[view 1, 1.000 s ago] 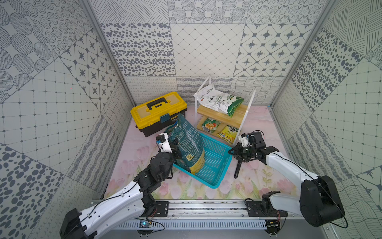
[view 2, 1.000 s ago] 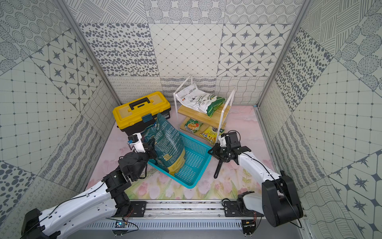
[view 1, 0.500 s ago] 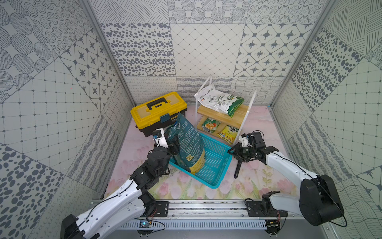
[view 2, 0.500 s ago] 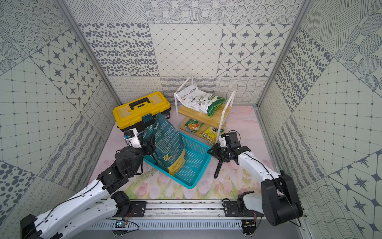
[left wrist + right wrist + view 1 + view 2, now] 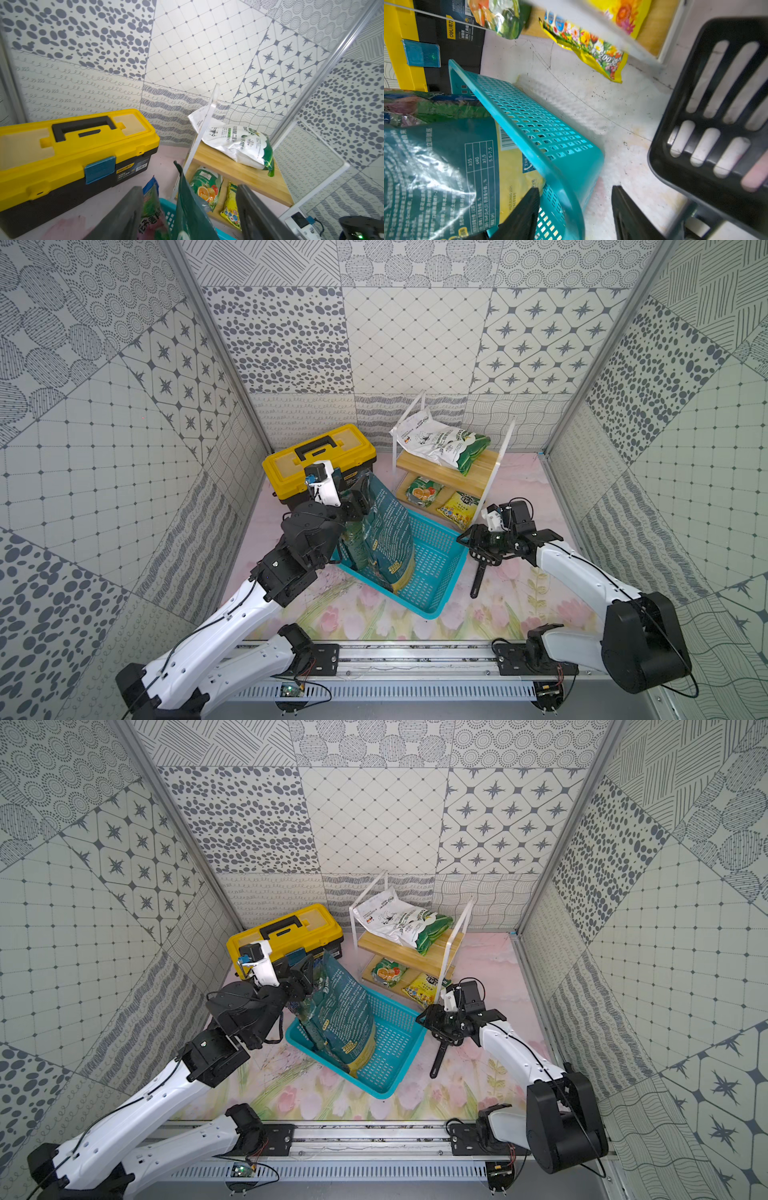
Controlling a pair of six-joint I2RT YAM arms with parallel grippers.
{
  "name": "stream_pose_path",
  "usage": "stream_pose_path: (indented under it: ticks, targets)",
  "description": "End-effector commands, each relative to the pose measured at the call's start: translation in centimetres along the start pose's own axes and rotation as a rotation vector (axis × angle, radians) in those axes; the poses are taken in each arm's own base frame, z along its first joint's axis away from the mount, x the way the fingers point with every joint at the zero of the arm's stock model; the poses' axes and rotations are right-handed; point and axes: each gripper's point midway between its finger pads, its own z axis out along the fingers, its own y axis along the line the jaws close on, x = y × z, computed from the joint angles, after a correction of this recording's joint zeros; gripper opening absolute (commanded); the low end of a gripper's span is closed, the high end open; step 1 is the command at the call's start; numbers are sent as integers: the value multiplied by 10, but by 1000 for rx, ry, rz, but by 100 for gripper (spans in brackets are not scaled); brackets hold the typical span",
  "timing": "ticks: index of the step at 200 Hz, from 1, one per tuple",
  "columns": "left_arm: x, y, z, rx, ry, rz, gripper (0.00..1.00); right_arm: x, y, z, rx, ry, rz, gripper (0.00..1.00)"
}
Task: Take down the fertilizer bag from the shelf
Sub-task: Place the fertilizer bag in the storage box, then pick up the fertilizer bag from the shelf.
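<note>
The fertilizer bag (image 5: 386, 531) (image 5: 345, 1015), dark teal with a yellow base, stands upright in the teal basket (image 5: 436, 572) (image 5: 395, 1052). My left gripper (image 5: 358, 499) (image 5: 187, 189) is open. Its fingers stand on either side of the bag's top edge (image 5: 191, 218) without pinching it. My right gripper (image 5: 467, 539) (image 5: 575, 189) is open at the basket's back right corner. The rim (image 5: 566, 187) lies between its jaws, one finger inside and one outside. The shelf (image 5: 478, 464) (image 5: 228, 168) stands behind the basket.
A white-and-green bag (image 5: 440, 443) (image 5: 234, 141) lies on the shelf's top board, with two small packets (image 5: 424, 491) (image 5: 459, 506) on the lower one. A yellow-and-black toolbox (image 5: 320, 456) sits left of the shelf. A black slotted scoop (image 5: 478, 576) (image 5: 716, 124) lies right of the basket. Another green bag (image 5: 151, 203) stands left of the teal one.
My left gripper has opened and let go of the teal bag, which stays standing in the basket. The right jaws have spread apart around the basket's rim.
</note>
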Motion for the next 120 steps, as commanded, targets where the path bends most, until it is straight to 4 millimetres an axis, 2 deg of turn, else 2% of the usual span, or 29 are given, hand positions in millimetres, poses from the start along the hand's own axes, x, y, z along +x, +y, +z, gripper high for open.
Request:
stream_pose_path:
  ticks: [1,40,63,84,120]
  targets:
    - [-12,-57,17,223,68,50,77,-13,3,-11,-20,-36,-9,60]
    - [-26,-98,36,319,24,52,77,-15,5,-21,-26,-54,-24,61]
    - [-28,-112,43,353,19,29,77,-15,9,-27,-31,-56,-47,61]
    - [-33,-130,47,400,23,22,77,-17,4,-32,18,-80,-74,61]
    - [-40,-170,61,486,53,-61,74,-15,2,-30,21,-65,-75,61]
